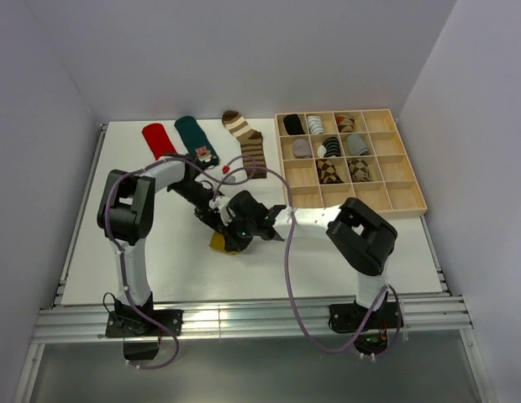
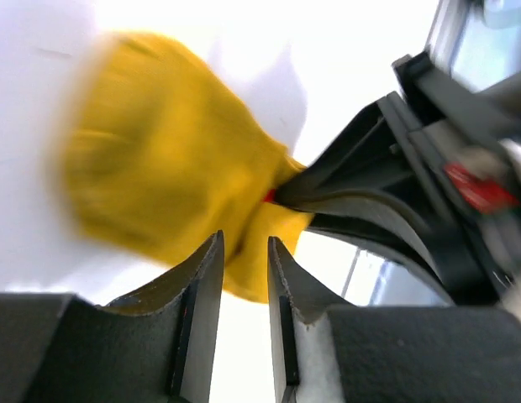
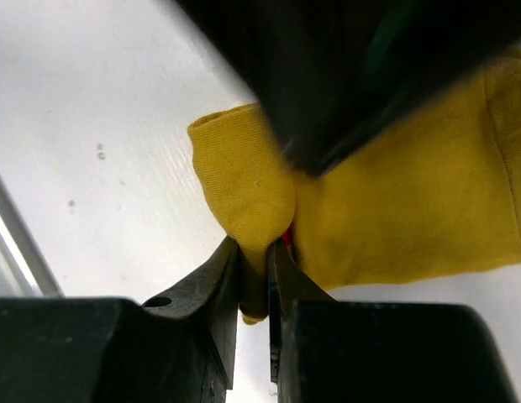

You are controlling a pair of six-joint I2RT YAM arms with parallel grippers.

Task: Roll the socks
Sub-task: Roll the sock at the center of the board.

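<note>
Right hand (image 3: 254, 248) pinches the mustard sock (image 3: 395, 201) by its bunched end. Left hand (image 2: 244, 245), narrowly parted, straddles it from opposite; grip unclear.

1. Top external: high behind the arm bases (image 1: 130, 323), looking down over the table (image 1: 160, 277).
2. Left wrist: very close, blurred, apparently angled down onto the table.
3. Right wrist: equally close; all 3 views share the mustard sock (image 1: 218, 243).

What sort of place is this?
Probably a robotics lab cell: two black-and-white robot arms bolted to an aluminium rail, a white table boxed by plain walls, a wooden grid tray of rolled socks.
</note>
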